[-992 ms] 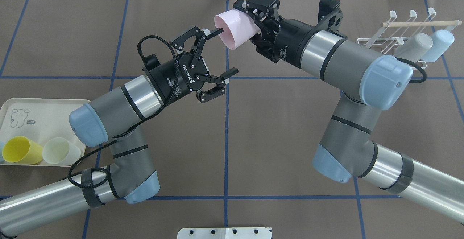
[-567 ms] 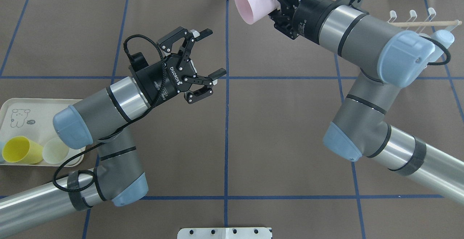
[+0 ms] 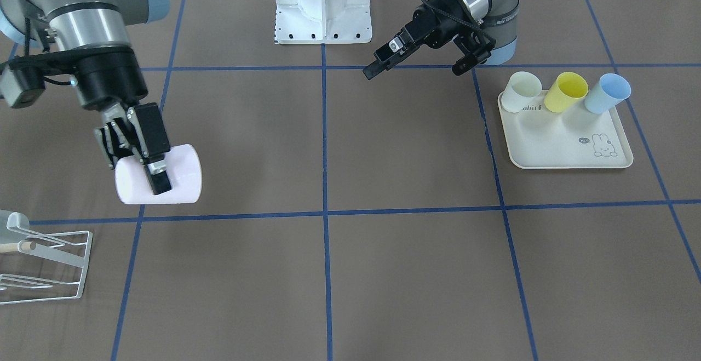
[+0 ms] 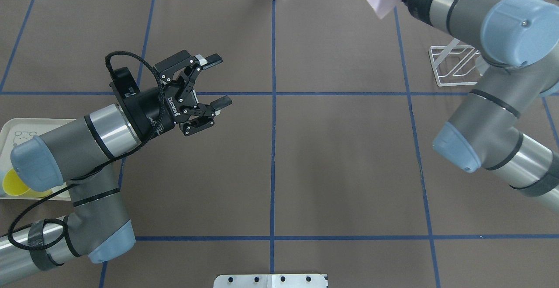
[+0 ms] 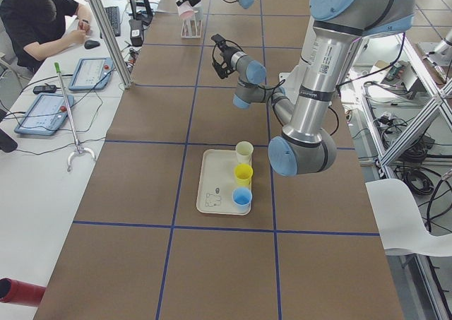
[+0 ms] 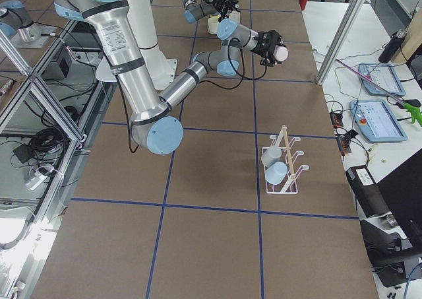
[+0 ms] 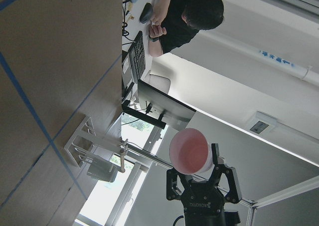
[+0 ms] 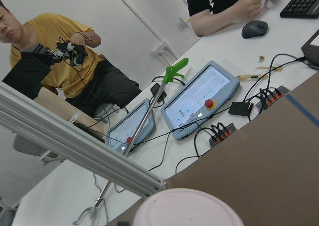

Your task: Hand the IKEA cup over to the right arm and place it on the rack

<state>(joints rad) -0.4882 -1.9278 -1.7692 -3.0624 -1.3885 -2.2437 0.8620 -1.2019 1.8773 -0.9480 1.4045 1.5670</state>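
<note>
At left of the front-facing frame, right gripper [image 3: 145, 170] is clamping the pink cup [image 3: 181, 177] in the air, its long axis lying level and its mouth facing frame right. Rack [image 3: 57, 262] is sitting lower left of it, near, nothing between; two cups [image 6: 271, 158] are already occupying prongs. Left gripper [image 3: 413, 70], jaws wide and empty, is hanging beside tray [image 3: 553, 150], well apart.
</note>
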